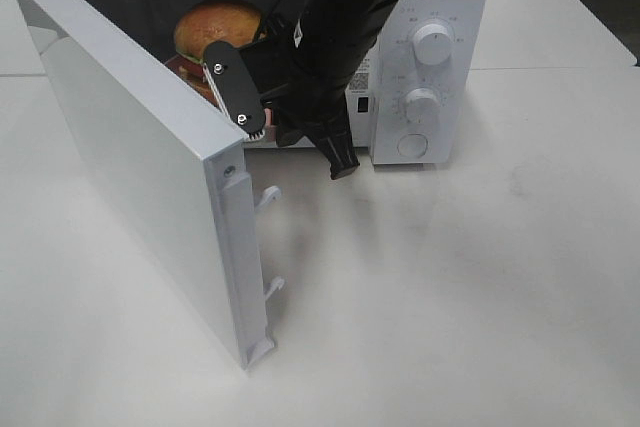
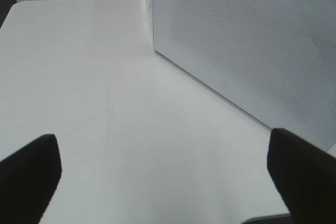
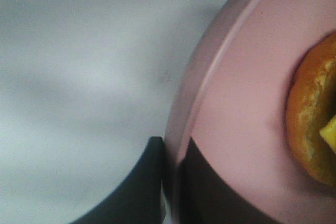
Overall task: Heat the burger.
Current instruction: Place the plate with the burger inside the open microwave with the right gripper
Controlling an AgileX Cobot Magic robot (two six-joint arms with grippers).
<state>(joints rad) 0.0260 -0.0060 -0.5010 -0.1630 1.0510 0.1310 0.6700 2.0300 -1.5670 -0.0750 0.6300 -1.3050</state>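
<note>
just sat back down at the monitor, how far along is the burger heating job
Done: the microwave door stands open and the burger on its pink plate is at the mouth of the cavity. In hand: the right gripper is shut on the plate's rim. The left gripper is open over the table. Left: move the plate in, let go, pull the arm out, close the door, turn the knobs.

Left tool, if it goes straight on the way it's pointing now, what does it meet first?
Probably the table top; the open left tool aims at it, with the microwave's dotted white panel off to one side. Depth is unclear.
</note>
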